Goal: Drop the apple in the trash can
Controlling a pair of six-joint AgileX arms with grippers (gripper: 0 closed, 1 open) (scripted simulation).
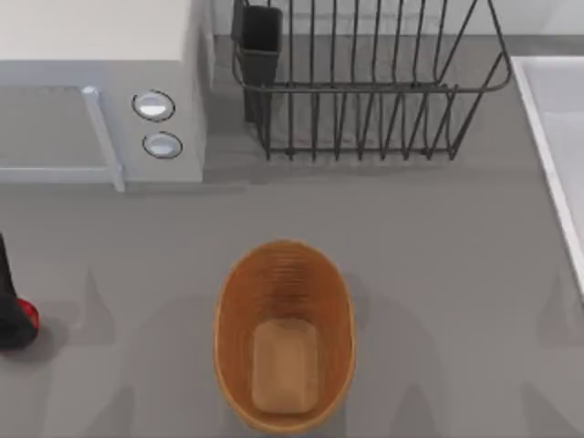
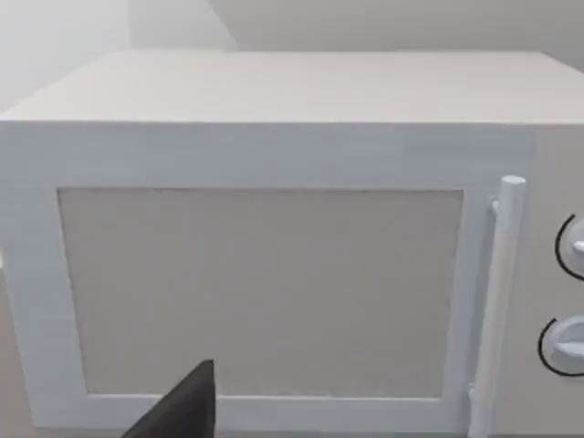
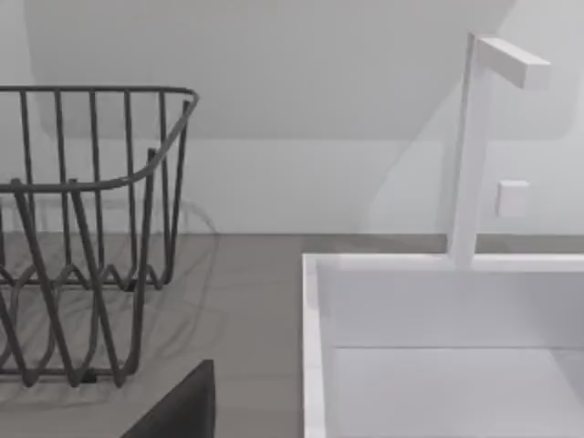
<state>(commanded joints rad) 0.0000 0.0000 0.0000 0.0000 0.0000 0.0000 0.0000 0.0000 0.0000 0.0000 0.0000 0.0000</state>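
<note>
1. The wicker trash can (image 1: 285,336) stands near centre on the grey counter (image 1: 438,237).
2. At the left edge, the apple (image 1: 28,315) is half hidden behind the dark left gripper (image 1: 9,306), itself cut off; whether its fingers grip the apple I cannot tell.
3. Farther back are a white microwave (image 1: 100,91) on the left, a black wire rack (image 1: 365,82) in the centre and a sink (image 1: 557,137) on the right, all cropped.

Bright, even light; soft faint shadows fall across the table (image 1: 438,237).
</note>
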